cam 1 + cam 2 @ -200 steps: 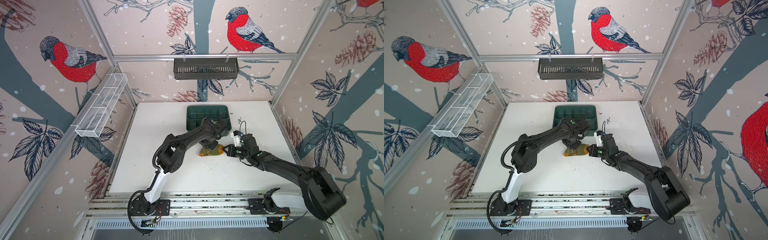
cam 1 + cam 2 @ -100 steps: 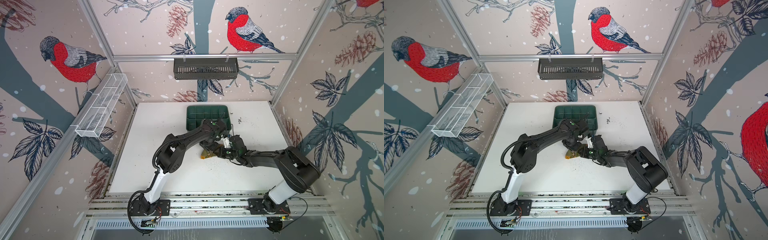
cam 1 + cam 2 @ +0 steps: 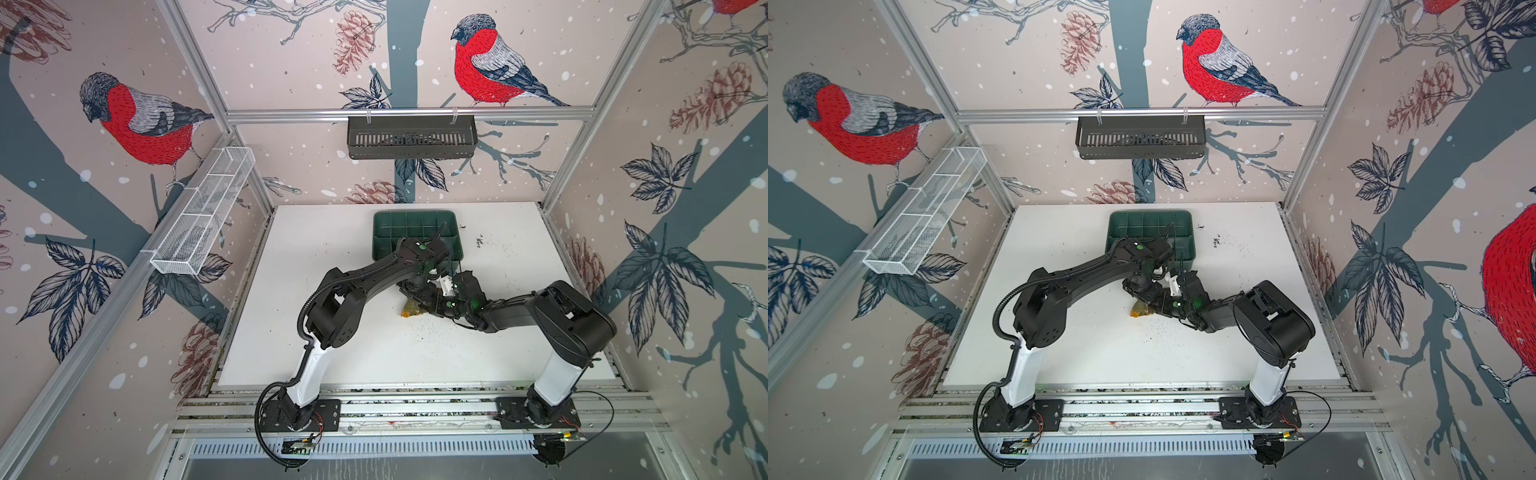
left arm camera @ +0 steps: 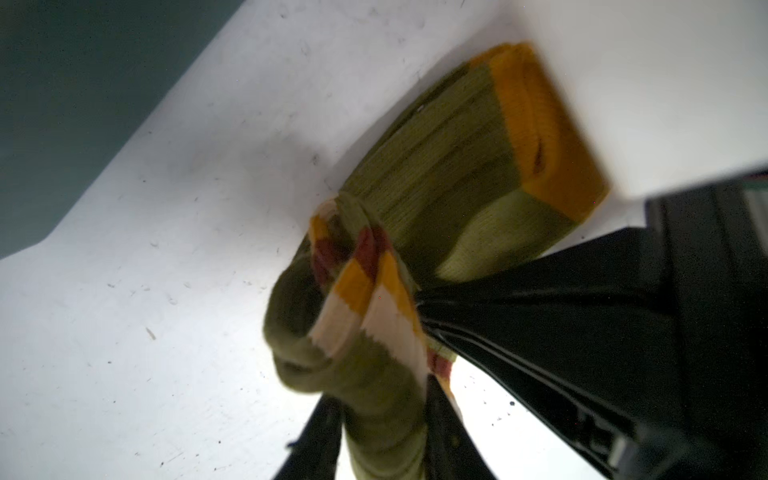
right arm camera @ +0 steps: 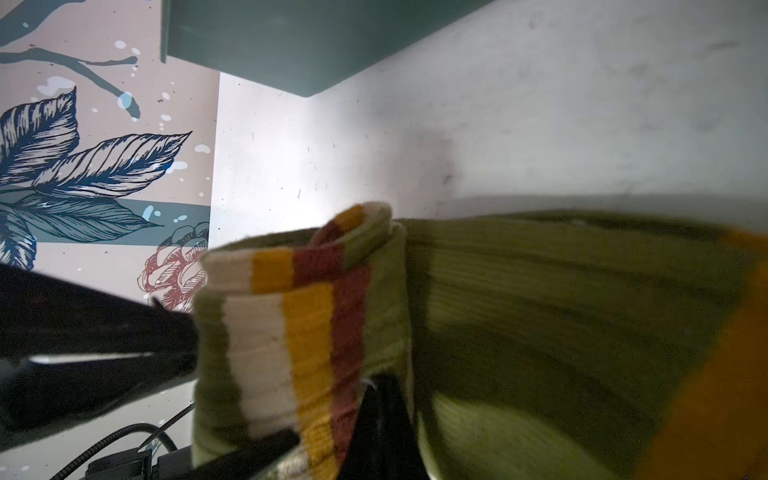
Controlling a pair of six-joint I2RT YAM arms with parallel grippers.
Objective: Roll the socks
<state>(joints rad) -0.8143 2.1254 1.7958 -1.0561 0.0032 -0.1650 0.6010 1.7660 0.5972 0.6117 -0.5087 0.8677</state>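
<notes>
Here, the socks point(image 3: 411, 308) lie on the white table point(image 3: 332, 249), just in front of a green tray point(image 3: 415, 226), with both grippers at their striped, rolled cuff end. The right gripper point(image 5: 332, 411) is clamped tight on the cuff. The left gripper point(image 4: 380, 390) straddles the roll, jaws partly apart, grip unclear. The orange toes point away from both grippers, toward the front-left.

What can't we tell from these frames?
Both top views: left arm and right arm hide most of the socks.
Left wrist view: left gripper cut off at the frame edge; clamped or loose on the socks unclear.
Right wrist view: socks' orange end blurred, cut by the frame edge.
</notes>
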